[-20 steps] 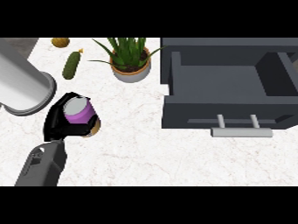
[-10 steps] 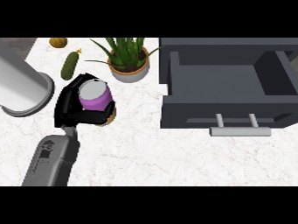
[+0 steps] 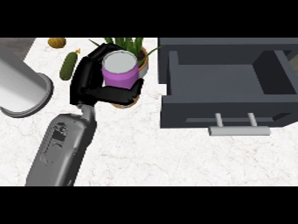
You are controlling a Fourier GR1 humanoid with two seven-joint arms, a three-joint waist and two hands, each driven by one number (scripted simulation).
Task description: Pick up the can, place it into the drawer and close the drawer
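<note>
The can (image 3: 120, 72) is purple with a grey top. My left hand (image 3: 91, 81) is shut on it, fingers curled round its sides, and holds it above the counter's top in front of the potted plant. The dark grey drawer (image 3: 228, 103) stands pulled open to the right of the hand, its inside bare, with a light grey handle (image 3: 238, 130) on its front. The can is left of the drawer's left wall, not over the drawer. My right hand does not show.
A potted plant (image 3: 143, 61) stands just behind the can. A green cucumber (image 3: 68, 66) and a small brown thing (image 3: 57, 42) lie at the back left. A tall grey-white cylinder (image 3: 12, 83) stands at the counter's left edge.
My left hand has carried the can away from me and to the right, from the counter's left toward the plant and the drawer. The drawer has not moved.
</note>
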